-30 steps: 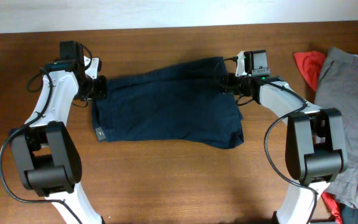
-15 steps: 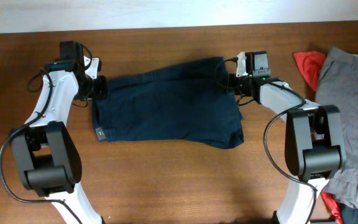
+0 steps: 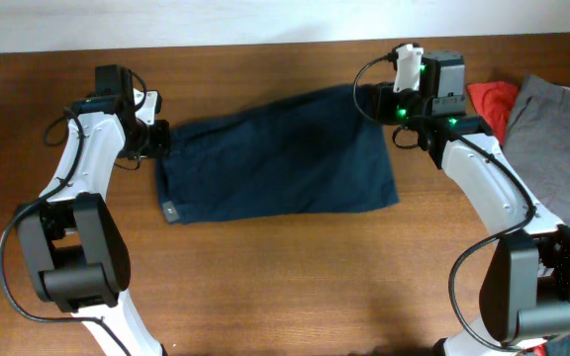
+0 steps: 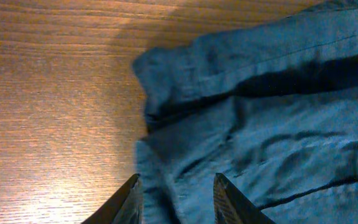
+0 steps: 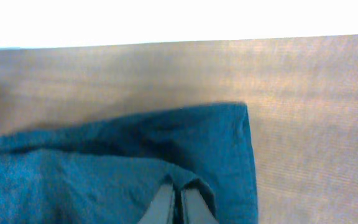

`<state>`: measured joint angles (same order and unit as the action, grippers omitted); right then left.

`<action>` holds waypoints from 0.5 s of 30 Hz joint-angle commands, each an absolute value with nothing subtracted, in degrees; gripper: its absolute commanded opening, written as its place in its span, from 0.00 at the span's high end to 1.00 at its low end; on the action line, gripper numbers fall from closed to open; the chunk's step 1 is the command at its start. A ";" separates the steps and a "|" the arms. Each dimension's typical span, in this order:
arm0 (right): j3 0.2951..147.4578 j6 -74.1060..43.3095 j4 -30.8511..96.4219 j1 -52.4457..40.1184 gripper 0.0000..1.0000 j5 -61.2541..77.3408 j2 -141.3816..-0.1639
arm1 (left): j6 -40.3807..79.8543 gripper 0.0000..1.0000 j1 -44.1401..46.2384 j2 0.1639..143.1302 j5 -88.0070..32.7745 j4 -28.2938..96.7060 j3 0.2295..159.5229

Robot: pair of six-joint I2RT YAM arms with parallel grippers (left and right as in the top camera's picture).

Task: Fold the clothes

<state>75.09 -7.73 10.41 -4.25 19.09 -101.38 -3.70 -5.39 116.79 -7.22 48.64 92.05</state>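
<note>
Overhead first: the navy shorts (image 3: 275, 163) are spread out on the wooden table (image 3: 285, 297) with their right end lifted off it, lying a bit skewed so their right end sits farther back. The left gripper (image 3: 156, 138) is at the shorts' far-left corner and the right gripper (image 3: 376, 99) at their far-right corner. There's a small light tag (image 3: 170, 210) at the shorts' near-left corner. Off past the shorts' right end, well apart from them, are a red cloth (image 3: 491, 101) and a grey garment (image 3: 562, 138), neither part of the job. Left wrist view: the fingers (image 4: 131, 200) stand partway apart with the shorts' edge between them and bare wood just left of the shorts. Honestly can't tell whether they're pinching the fabric or only straddling it. Right wrist view: that gripper's jaws are pressed tight together on a little raised fold of the shorts near the corner, so I'd call that a real pinch. Handling-wise, my read is light, floppy woven cloth with no stiffness, not slippery on wood and nothing fragile. It'll sag and wrinkle wherever it isn't held, and a pinch that catches only the top layer would let the lower one trail behind. Best spots to grab look like the two corners of one long edge, through all layers at the thicker seamed hem, so that edge can be carried evenly onto the opposite one.
</note>
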 commanded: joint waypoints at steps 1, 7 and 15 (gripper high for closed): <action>75.33 -7.53 7.90 -4.05 0.96 16.67 -103.50 | -4.43 0.63 -5.58 117.38 -7.68 48.53 92.51; 75.33 -12.82 -5.80 -4.10 0.96 17.39 -112.40 | -4.43 0.63 -5.58 117.38 -7.70 48.71 92.51; 75.33 -20.71 -16.64 -3.75 0.96 15.55 -125.54 | -4.45 0.63 -5.52 117.38 -8.21 48.86 92.51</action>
<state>75.09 -16.29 -16.27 -4.21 17.10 -122.10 -3.70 -5.37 116.79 -7.27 48.69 92.05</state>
